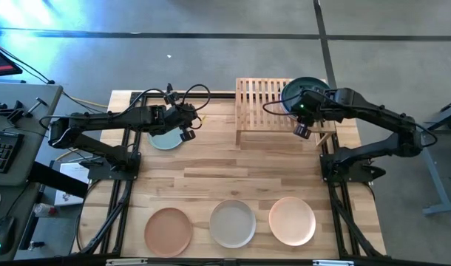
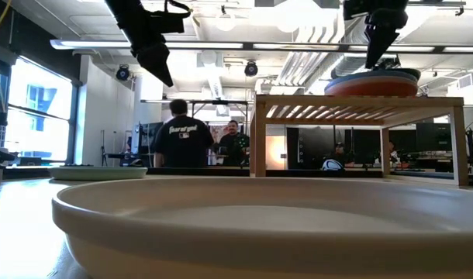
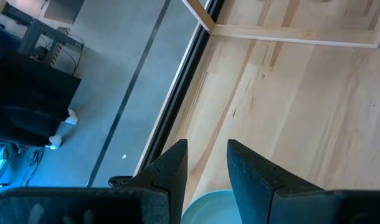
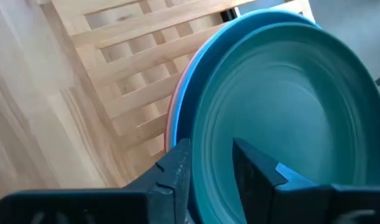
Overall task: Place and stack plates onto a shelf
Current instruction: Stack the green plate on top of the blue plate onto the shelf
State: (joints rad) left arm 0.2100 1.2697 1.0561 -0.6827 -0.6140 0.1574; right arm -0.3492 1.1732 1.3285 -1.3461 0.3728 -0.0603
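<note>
mid-stack right now: right pincer (image 1: 302, 127) hanging over the dark teal plate (image 1: 305, 90) topping the pile on the right end of the shelf (image 1: 256, 103), fingers a narrow gap apart with the teal rim between them, blue and red-orange rims peeking out underneath. left pincer (image 1: 187, 131) also narrowly parted but empty, poised over the mint green plate (image 1: 165, 140) on the worktop (image 1: 233, 177), so probably next up is dropping onto that rim, pinching it and carrying it across, with terracotta (image 1: 168, 230), grey-white (image 1: 232, 223) and peach (image 1: 292, 220) plates waiting along the near edge. only writing around is on a person's dark shirt (image 2: 181, 132) in the low view, too small to read honestly.
</note>
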